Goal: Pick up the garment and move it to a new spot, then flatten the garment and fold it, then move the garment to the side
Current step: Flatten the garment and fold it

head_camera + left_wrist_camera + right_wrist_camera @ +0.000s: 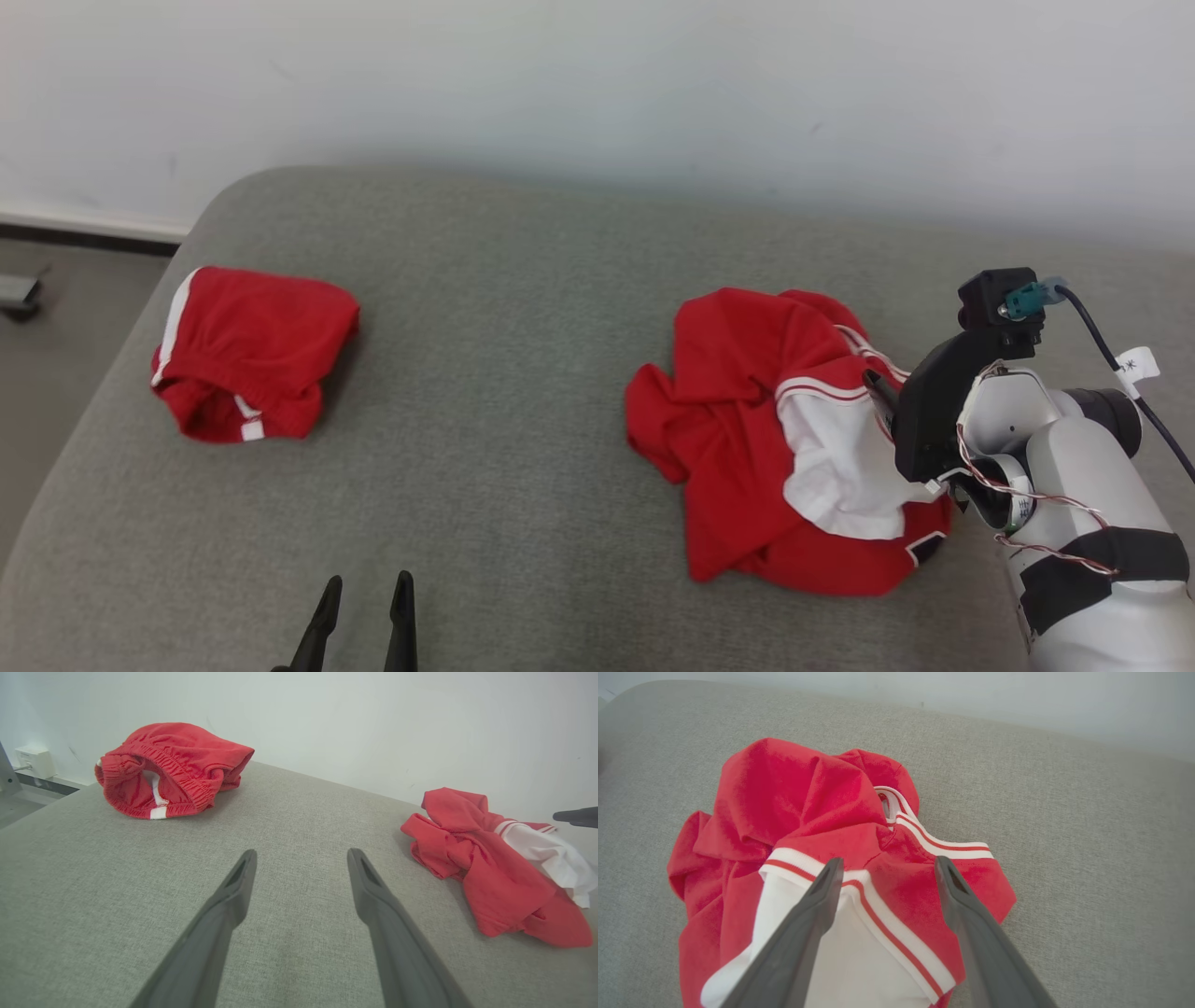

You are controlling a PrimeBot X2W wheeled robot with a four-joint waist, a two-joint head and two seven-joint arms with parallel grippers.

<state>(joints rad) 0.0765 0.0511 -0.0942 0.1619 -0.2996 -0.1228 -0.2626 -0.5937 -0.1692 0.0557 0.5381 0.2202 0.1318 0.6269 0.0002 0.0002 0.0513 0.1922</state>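
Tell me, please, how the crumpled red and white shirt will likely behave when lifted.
Likely floppy: the red and white shirt lies in soft bunched folds, so it should drape and unfurl. Probably light, being thin cloth. On the textured grey cushion, pushing may bunch it rather than slide it.

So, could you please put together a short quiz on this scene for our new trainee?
1. The right gripper is poised over: A) the floor; B) the crumpled red-and-white garment; C) a folded towel.
2. True or false: the left gripper has its fingers open over the bare grey cushion, apart from the red shorts.
3. Fill in: ___ garments lie on the cushion.
Key: 1 B; 2 true; 3 two.
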